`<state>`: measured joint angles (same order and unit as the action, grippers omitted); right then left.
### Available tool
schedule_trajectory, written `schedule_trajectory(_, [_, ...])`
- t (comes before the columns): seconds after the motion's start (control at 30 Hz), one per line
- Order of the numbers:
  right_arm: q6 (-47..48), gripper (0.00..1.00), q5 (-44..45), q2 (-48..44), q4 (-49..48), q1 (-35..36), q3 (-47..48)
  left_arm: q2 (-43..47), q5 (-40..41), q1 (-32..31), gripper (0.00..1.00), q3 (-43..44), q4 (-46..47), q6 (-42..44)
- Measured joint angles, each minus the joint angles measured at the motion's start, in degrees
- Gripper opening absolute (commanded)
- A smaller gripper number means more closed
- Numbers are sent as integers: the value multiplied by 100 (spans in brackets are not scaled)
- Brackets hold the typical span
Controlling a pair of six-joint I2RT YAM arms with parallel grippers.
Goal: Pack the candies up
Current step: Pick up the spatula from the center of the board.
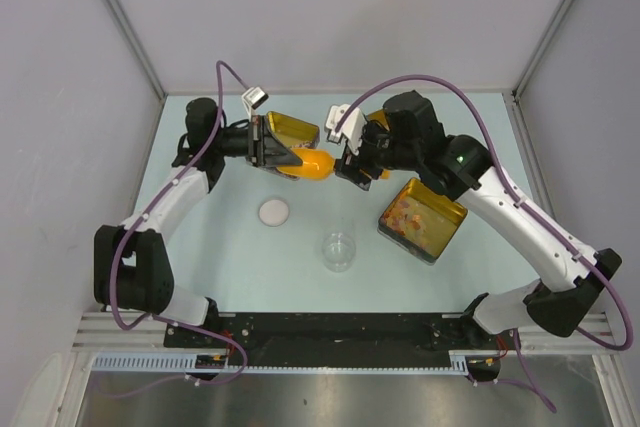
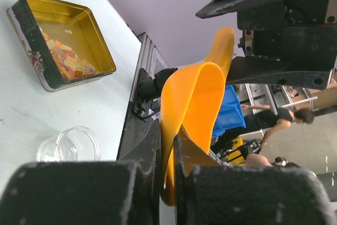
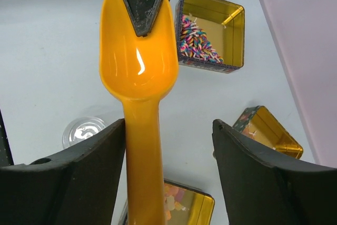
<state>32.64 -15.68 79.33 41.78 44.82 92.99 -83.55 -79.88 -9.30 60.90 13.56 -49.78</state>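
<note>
Left end effector (image 1: pixel 296 160) pinches the bowl of an orange scoop (image 1: pixel 317 165); right end effector (image 3: pixel 167 125) is spread around its handle. Candies (image 1: pixel 408 215) lie in a gold tin (image 1: pixel 447 210) on the surface (image 1: pixel 230 267).

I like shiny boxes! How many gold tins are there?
3. One tin back left, one tin at the right, one tin at the back, mostly hidden under the right arm from above.

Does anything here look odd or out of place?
Yes: the orange scoop hangs empty in mid-air, pinched by its bowl tip in the left gripper, while the right gripper is open around its handle.
</note>
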Motion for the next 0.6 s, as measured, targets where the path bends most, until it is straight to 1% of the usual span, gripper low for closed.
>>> schedule_trajectory(0.13, [-114, 63, 44, 61, -160, 37, -9, 0, 146, 76, 0, -162, 238, -245])
schedule_trajectory(0.27, [-116, 61, 173, 125, -317, 129, -39, -2, 219, 181, 0, -243, 358, -380])
schedule_trajectory(0.37, [-109, 56, 286, 140, -424, 210, -129, -2, 243, 234, 1, -264, 439, -433])
schedule_trajectory(0.5, [-90, 54, 350, 160, -463, 249, -299, -2, 280, 258, 0, -275, 479, -461])
schedule_trajectory(0.57, [-83, 48, 385, 170, -485, 251, -352, -2, 291, 258, 0, -275, 485, -468])
schedule_trajectory(0.6, [-70, 40, 391, 170, -511, 249, -367, -2, 295, 260, 0, -282, 485, -466])
